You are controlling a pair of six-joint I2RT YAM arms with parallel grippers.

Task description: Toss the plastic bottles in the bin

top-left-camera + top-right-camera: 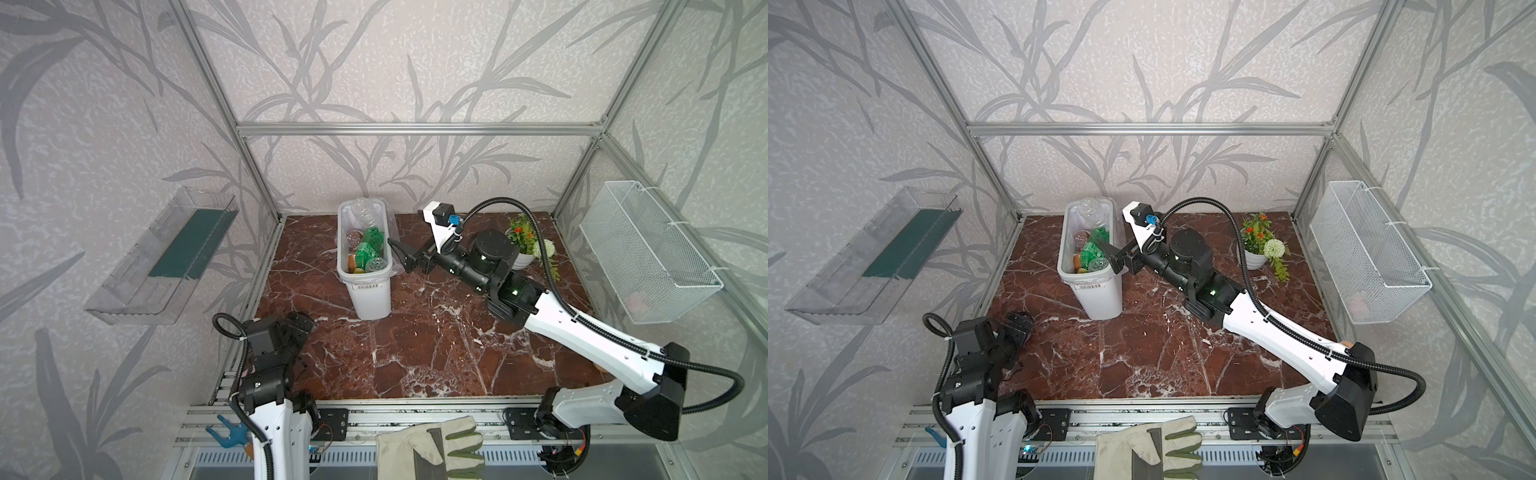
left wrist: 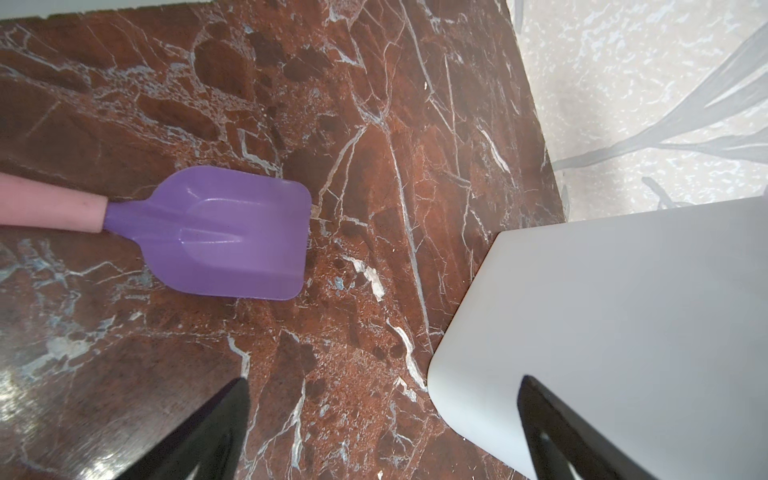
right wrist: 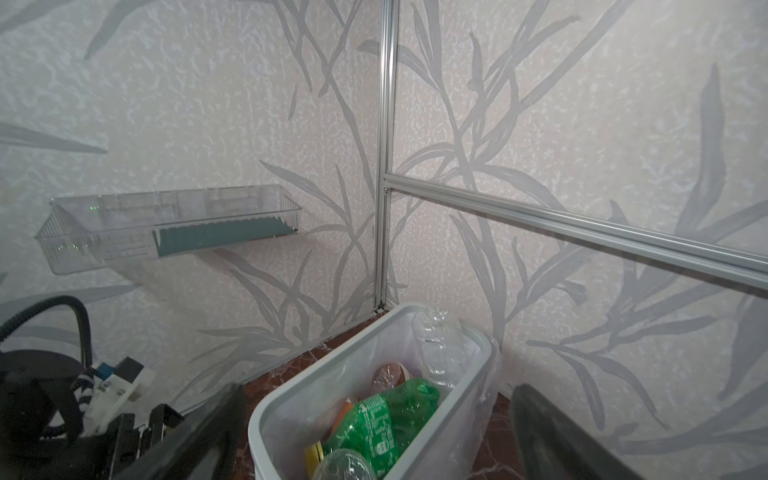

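1. The right gripper (image 1: 401, 255) has its jaws wide apart with nothing between them. In the right wrist view, the right gripper (image 3: 380, 390) has its 2 black fingers on either side of the bin's mouth.
2. The bin (image 1: 368, 301) stands upright just below and ahead of that gripper. In both top views 1 finger overlaps its rim, and a thin liner bag folds over the rim.
3. The bottles (image 3: 386, 419) lie heaped inside the bin, under the right gripper. Green ones are in the middle, and a clear one leans at the end away from the fingers.
4. The left gripper (image 2: 382, 436) is also spread and empty, low over the table and well apart from the right gripper. The bin's white wall (image 2: 623, 332) is just beside 1 of its fingers. A purple scoop (image 2: 224, 232) with a pink handle lies flat ahead of it.
5. The table (image 1: 415, 353) is glossy red-brown marble with white veins.
6. The walls (image 1: 374, 62) on 3 sides are pale paper with grey leaf sprays, held in an aluminium frame (image 1: 415, 128).
7. A clear shelf (image 1: 162, 257) hangs on the wall beyond the left gripper. A wire basket (image 1: 648, 257) hangs on the wall behind the right arm.
8. A potted plant (image 1: 525, 245) stands on the table behind the right gripper's wrist. A glove (image 1: 432, 444) lies on the front rail.
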